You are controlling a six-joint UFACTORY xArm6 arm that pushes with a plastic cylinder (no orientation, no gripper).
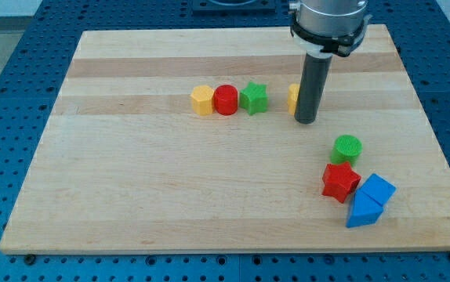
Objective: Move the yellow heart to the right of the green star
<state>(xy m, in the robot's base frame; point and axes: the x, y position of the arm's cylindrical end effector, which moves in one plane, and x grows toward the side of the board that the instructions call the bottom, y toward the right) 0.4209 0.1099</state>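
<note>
The green star point(254, 98) lies in the upper middle of the wooden board point(131, 172), at the right end of a row with a red cylinder point(226, 100) and a yellow hexagon point(202, 100). The yellow heart point(293, 97) is to the right of the star, apart from it. Only its left edge shows; the rod hides the rest. My tip point(306, 120) stands just in front of the heart, on its lower right side. I cannot tell if it touches the heart.
A green cylinder point(347, 148), a red star point(340, 182) and two blue blocks point(377, 189) point(364, 211) are clustered at the lower right of the board.
</note>
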